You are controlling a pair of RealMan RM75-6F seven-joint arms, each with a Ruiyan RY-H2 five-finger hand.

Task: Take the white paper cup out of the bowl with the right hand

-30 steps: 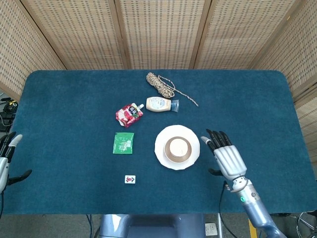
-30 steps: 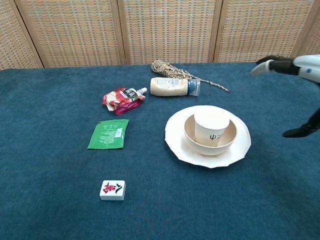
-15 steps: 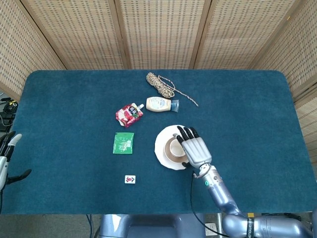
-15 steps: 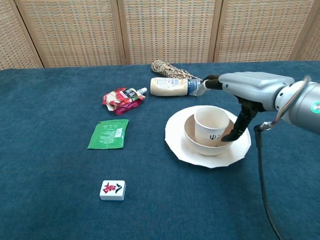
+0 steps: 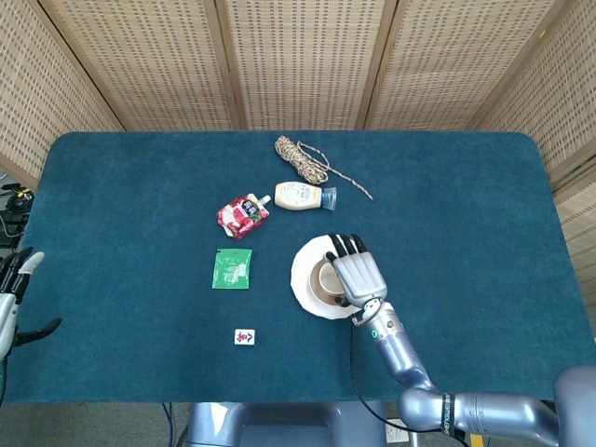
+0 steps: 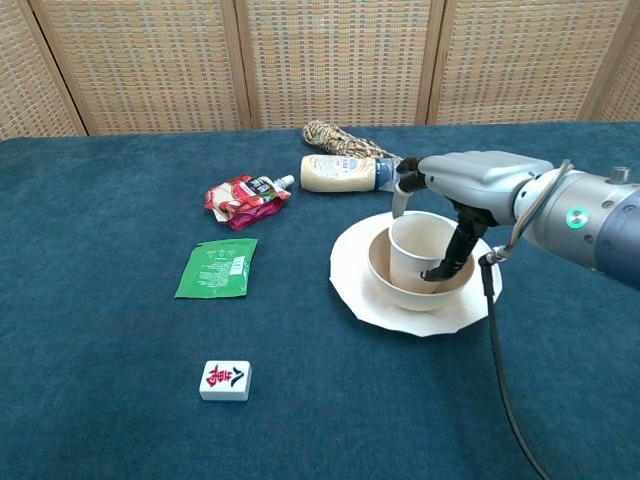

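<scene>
Nearest the robot lay a small mahjong tile (image 6: 225, 380), with a green packet (image 6: 217, 268) beyond it. The left hand (image 5: 11, 296) hung off the table edge, fingers apart and holding nothing. The white paper cup (image 6: 422, 251) stood upright in the bowl (image 6: 384, 276) on a white plate (image 6: 349, 283); the right hand (image 6: 470, 190) arched over it, fingers curved behind the rim and thumb on the near side, though whether they touched it I could not tell. Farther back lay a red pouch (image 6: 244, 197), a squeeze bottle (image 6: 345, 173) and a rope coil (image 6: 335, 137).

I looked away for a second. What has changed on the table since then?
The right hand swung in from the table's right side and now wraps around the white paper cup in the beige bowl. Cup, bowl, white plate and left hand stayed put.
</scene>
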